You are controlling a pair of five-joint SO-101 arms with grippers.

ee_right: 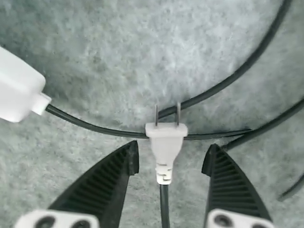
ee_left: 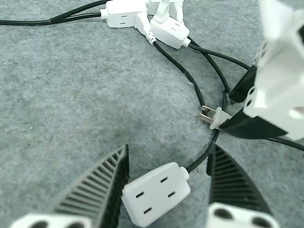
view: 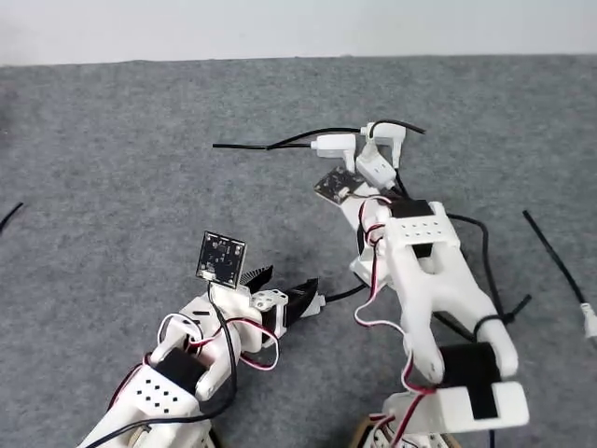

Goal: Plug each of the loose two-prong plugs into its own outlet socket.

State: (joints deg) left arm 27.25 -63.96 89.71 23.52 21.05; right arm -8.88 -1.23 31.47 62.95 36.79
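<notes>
A white two-prong plug [ee_right: 165, 140] lies on the grey carpet with its prongs pointing away from me, on top of crossing black cords. My right gripper [ee_right: 172, 149] is open, one finger on each side of the plug's body. The left wrist view has the same plug [ee_left: 216, 117] at the tip of that gripper. My left gripper [ee_left: 170, 156] is open around a white outlet socket [ee_left: 156, 192] lying flat with its slots up. In the high view the left gripper [view: 280, 287] sits at the lower centre, and the right arm [view: 420, 252] covers its own gripper.
More white sockets [view: 359, 154] cluster at the back, with black cords running off to the left. Two of them [ee_left: 142, 19] lie beyond the socket between my left fingers. Another white plug [view: 590, 322] on a black cord lies at the right edge. Grey carpet [view: 112, 168] covers the table.
</notes>
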